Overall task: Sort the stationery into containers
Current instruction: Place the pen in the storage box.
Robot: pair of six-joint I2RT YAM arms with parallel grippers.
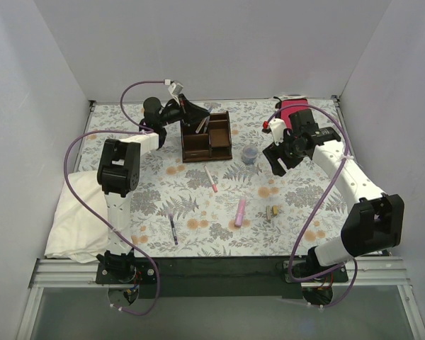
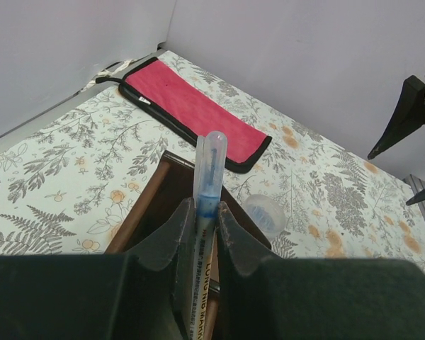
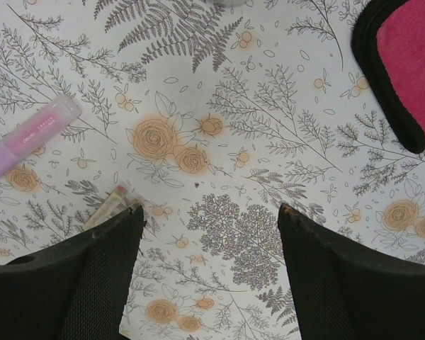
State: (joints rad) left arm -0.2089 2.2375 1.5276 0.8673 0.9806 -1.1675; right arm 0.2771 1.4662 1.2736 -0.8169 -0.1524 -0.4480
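Observation:
My left gripper (image 2: 202,212) is shut on a clear pen with a blue tip (image 2: 210,170), held over the dark brown wooden organiser (image 2: 143,212). In the top view this gripper (image 1: 192,113) hangs at the organiser's (image 1: 219,145) back left corner. My right gripper (image 3: 211,216) is open and empty above the floral table, right of the bluish-grey cup (image 1: 249,154); it also shows in the top view (image 1: 278,164). A pink-and-white pen (image 1: 211,178), a fat pink marker (image 1: 239,210), a yellowish-brown block (image 1: 273,211) and a black pen (image 1: 173,230) lie loose on the table.
A flat red cloth (image 1: 292,108) lies at the back right, partly behind my right arm. A white cloth (image 1: 74,219) is bunched at the left edge. White walls close in the table on three sides. The right wrist view shows the pink marker (image 3: 28,138) and the block (image 3: 113,203).

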